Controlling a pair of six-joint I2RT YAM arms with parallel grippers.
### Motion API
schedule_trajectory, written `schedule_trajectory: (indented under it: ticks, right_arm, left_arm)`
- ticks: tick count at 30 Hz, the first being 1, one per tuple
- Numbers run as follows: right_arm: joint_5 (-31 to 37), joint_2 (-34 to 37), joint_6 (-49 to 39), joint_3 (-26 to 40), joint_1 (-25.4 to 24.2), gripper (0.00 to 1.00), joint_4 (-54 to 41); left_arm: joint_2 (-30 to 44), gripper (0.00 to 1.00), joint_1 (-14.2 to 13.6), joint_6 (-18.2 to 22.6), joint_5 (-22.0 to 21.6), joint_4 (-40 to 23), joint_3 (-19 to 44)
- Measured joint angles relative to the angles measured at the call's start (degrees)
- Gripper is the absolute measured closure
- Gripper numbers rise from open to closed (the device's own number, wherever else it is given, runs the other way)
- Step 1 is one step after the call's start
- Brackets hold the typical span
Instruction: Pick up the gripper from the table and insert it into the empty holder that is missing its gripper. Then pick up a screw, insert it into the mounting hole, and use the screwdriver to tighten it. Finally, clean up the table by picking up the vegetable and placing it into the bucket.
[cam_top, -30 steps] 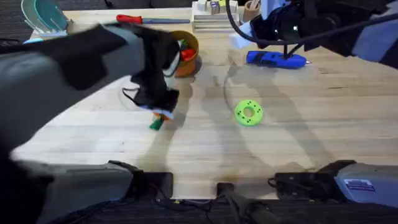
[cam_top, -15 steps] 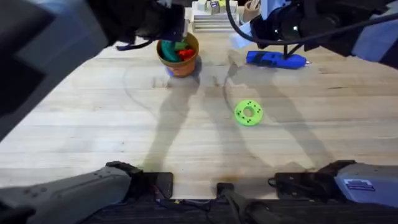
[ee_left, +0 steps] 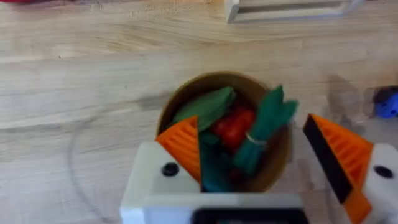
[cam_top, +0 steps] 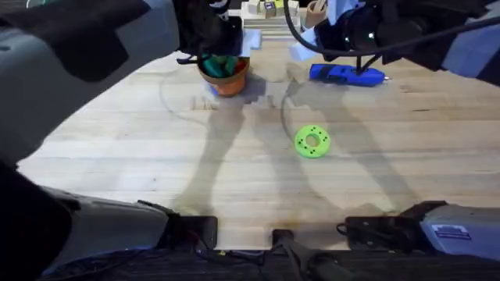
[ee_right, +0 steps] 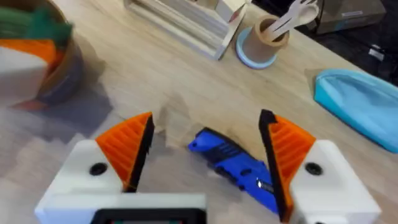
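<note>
L gripper wide over bucket — vegetable seemingly loose inside, R gripper wide above screwdriver

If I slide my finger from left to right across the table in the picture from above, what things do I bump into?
Orange pot with toy vegetables → bright green disc with holes → blue screwdriver.
</note>
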Motion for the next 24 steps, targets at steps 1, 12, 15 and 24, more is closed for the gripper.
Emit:
schedule_trajectory:
  ticks: [1,12,15,24]
  right_arm:
    - [0.01,-0.01,0.0,0.0,0.0,0.01,-0.81]
    - [-0.05,-0.67,2.59,0.13,0.15,0.01,-14.27]
    - [-0.23,-3.5,4.4,1.37,0.15,0.01,-18.15]
    - [-0.38,-18.39,6.03,7.53,0.15,0.01,-26.25]
  left_arm:
    - [0.0,0.022,0.0,-0.14,-0.03,-0.01,0.0]
    - [-5.62,0.01,0.0,0.03,-0.03,-1.8,0.0]
    - [-11.48,0.01,0.0,1.14,-0.03,-4.64,0.0]
    - [-29.53,0.01,0.0,6.18,-0.19,-18.85,0.0]
